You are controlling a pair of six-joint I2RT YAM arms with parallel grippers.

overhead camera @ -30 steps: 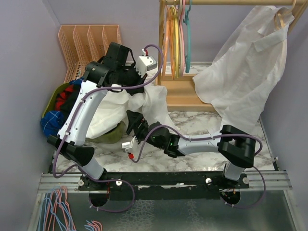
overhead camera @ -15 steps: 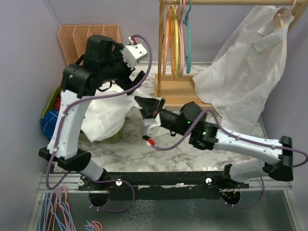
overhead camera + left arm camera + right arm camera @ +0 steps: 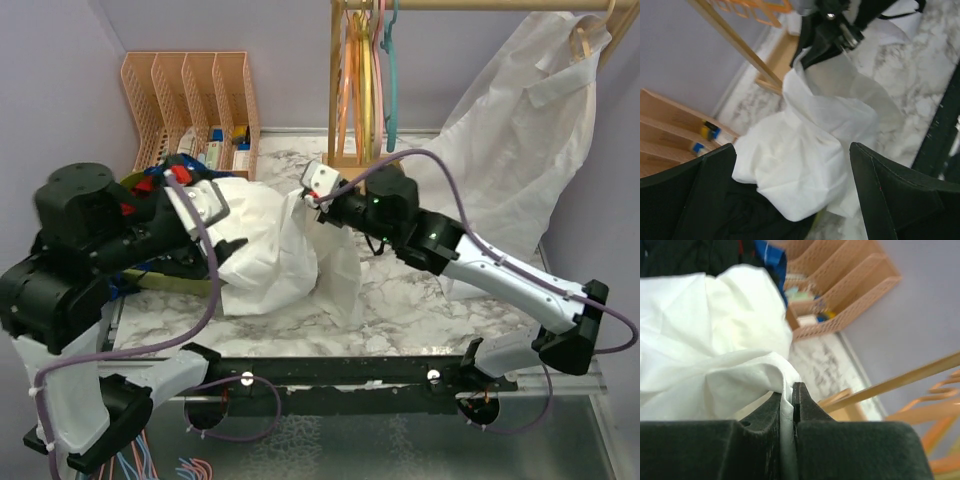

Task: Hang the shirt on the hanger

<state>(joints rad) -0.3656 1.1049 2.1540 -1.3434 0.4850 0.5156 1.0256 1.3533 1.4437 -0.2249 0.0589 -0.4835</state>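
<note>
Shirt (image 3: 265, 250) hangs from the right gripper over the marble table (image 3: 420, 290), just left of the wooden rack (image 3: 334, 100). It is thin, limp cloth that looks light and will sag wherever it isn't held. From above, the right gripper (image 3: 310, 197) holds one edge up on the rack side, below and left of the teal hanger (image 3: 390, 90) on the rack's rail.

From the left wrist, the left gripper (image 3: 792, 150) is spread wide and holds nothing, with the bundle beneath it and the rack beyond.

From the right wrist, the jaws are pressed together on a thin fold of fabric. A firmer hold would be the collar or a shoulder seam, I'd say, though I can't pick out the collar in those folds.
</note>
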